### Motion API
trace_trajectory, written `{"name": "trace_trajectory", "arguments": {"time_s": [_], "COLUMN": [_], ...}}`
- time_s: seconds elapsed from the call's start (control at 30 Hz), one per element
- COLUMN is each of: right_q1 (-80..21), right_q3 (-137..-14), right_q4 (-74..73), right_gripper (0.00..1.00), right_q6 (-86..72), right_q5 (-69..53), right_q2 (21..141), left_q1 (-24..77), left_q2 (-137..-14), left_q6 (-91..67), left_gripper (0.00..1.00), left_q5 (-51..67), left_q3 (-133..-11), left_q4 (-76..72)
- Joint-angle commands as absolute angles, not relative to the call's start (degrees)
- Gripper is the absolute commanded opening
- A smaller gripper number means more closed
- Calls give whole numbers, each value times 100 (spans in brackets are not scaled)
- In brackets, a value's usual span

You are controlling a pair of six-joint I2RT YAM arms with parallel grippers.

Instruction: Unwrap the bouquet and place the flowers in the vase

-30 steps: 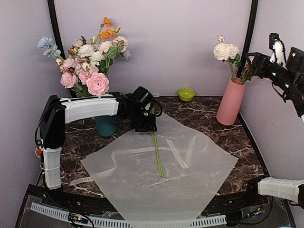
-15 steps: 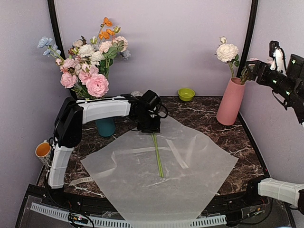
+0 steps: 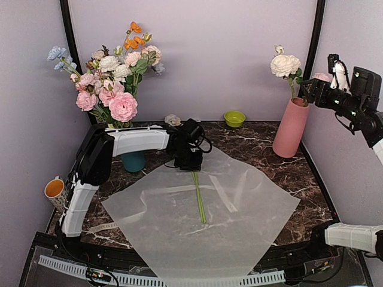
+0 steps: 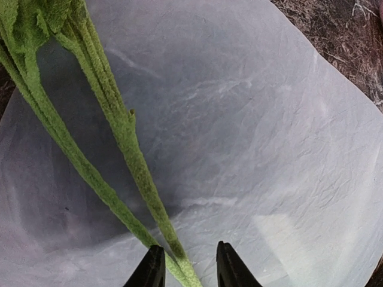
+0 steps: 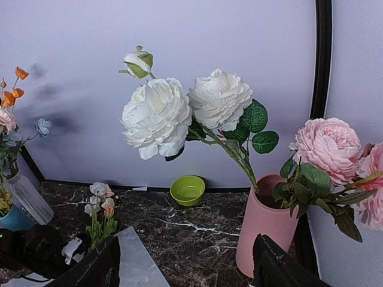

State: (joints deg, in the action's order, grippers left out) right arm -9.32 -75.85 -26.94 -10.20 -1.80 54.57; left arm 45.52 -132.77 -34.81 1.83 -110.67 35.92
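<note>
The wrapping paper [image 3: 239, 209] lies spread flat on the table. Two thin green stems [image 3: 198, 200] of the flowers lie on it, and their small white and peach blooms [image 5: 100, 197] rise behind my left arm. My left gripper [image 3: 192, 167] is low at the sheet's far edge. Its jaws [image 4: 190, 272] are around the stems [image 4: 128, 155] with a narrow gap, not pinching. The pink vase [image 3: 291, 128] at the back right holds white blooms [image 3: 284, 64]. Pink blooms [image 5: 326, 149] lean over its right rim. My right gripper [image 3: 308, 91] hovers open beside the vase [image 5: 263, 227], holding nothing.
A teal vase [image 3: 133, 159] with a large pink, white, orange and blue arrangement [image 3: 111, 78] stands at the back left. A green bowl [image 3: 234, 118] sits by the back wall. An orange mug [image 3: 54, 188] is at the left edge. A ribbon [image 3: 108, 227] lies front left.
My left gripper's jaws have narrowed around the stems, and the left arm's elbow has swung right. My right gripper has shifted slightly beside the vase.
</note>
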Motion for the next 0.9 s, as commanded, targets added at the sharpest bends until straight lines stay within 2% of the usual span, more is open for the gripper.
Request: {"name": "trace_trajectory", "arguments": {"time_s": [0.0,0.23,0.3,0.47,0.7,0.8,0.87], "right_q1": [-905,-907,-905,-903,-907,-908,-906], "right_q3": [-7766,-7889,-7893,-7906,-7901,-7910,-7908], "right_q4": [-2388,-2298,-2246,-2214,-2204,-2216,-2222], "right_gripper": [75,76,76,76,76,76,76], "right_q6": [-843,-664,-619,-572,-564,-586,-609], "right_q5": [-331,-467,-483,-509,-533,-536,-536], "right_q2": [5615,5849,5876,5921,5956,5954,5937], "left_q1": [4518,4509,4509,4489,4447,4426,4398], "left_q2": [-13341,-13648,-13701,-13890,-14232,-14251,-14225], "left_q6": [-3489,-3517,-3521,-3596,-3803,-3862,-3900], "left_gripper": [31,28,24,20,26,19,11], "left_q5": [303,312,363,350,579,581,597], "left_q3": [-11243,-11565,-11613,-11894,-12205,-12203,-12208], "left_q4": [3526,3715,3682,3832,4077,4120,4118]}}
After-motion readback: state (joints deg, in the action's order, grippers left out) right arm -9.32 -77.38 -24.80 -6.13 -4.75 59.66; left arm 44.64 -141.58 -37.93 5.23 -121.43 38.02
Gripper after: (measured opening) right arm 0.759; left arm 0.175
